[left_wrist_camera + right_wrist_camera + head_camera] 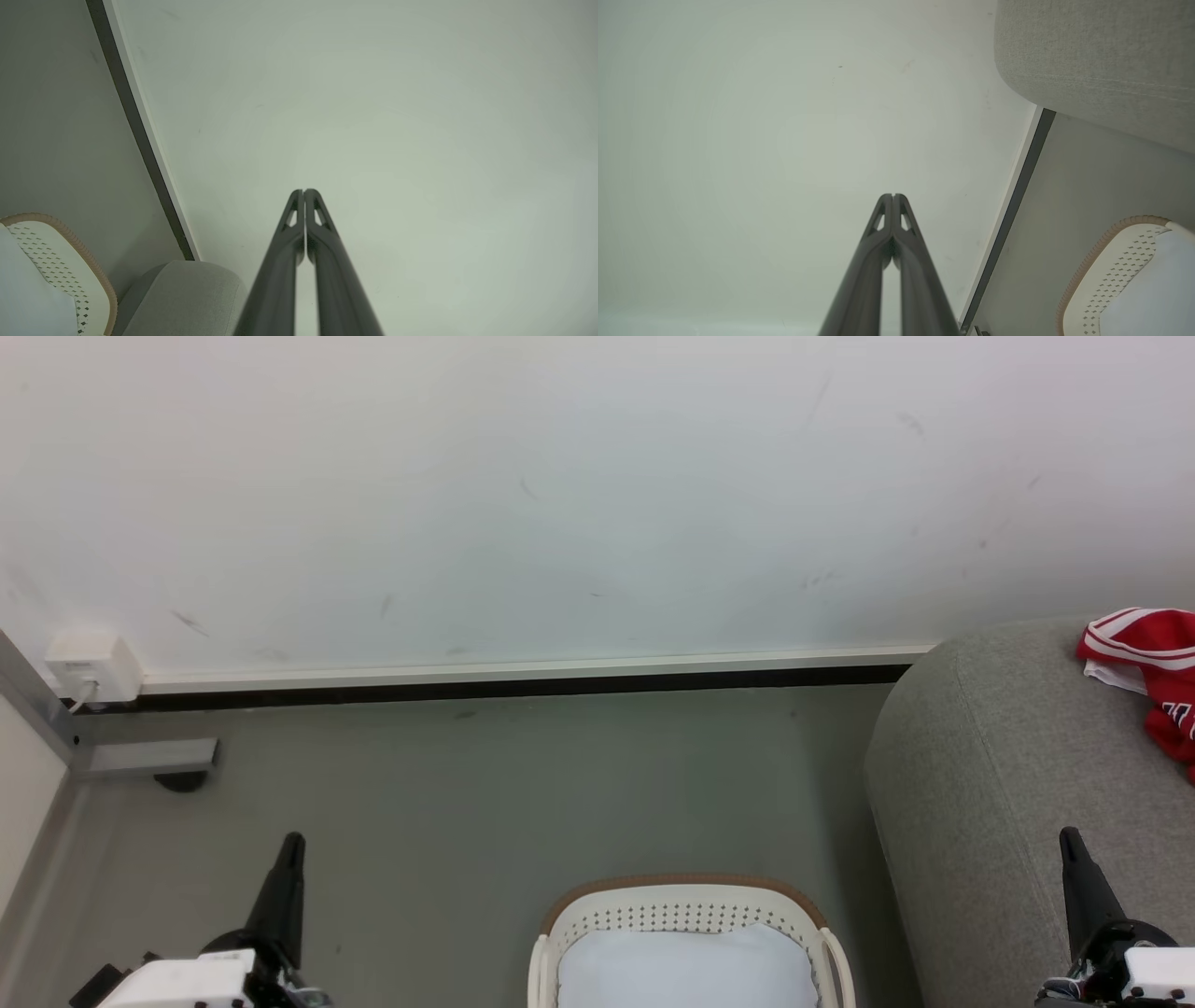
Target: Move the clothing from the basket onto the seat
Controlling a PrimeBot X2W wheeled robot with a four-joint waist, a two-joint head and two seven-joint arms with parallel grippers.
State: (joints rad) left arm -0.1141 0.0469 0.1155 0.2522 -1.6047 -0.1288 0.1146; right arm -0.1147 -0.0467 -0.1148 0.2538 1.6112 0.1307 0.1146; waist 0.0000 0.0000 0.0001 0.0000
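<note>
Red clothing (pixel 1153 672) lying on grey seat (pixel 980 784) at 3 o'clock; basket (pixel 686 881) at 6 o'clock looks empty. Left tool (pixel 292 845), right tool (pixel 1070 842) both pinched together, holding nothing. Reckon job's done; next, double-check basket bottom.

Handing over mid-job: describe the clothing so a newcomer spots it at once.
Find the big grey seat on the right of the head view. On its rounded top, at the picture's right edge, lies the clothing, crumpled. It is bright red with white stripes, unlike the grey fabric, grey floor and cream basket.
</note>
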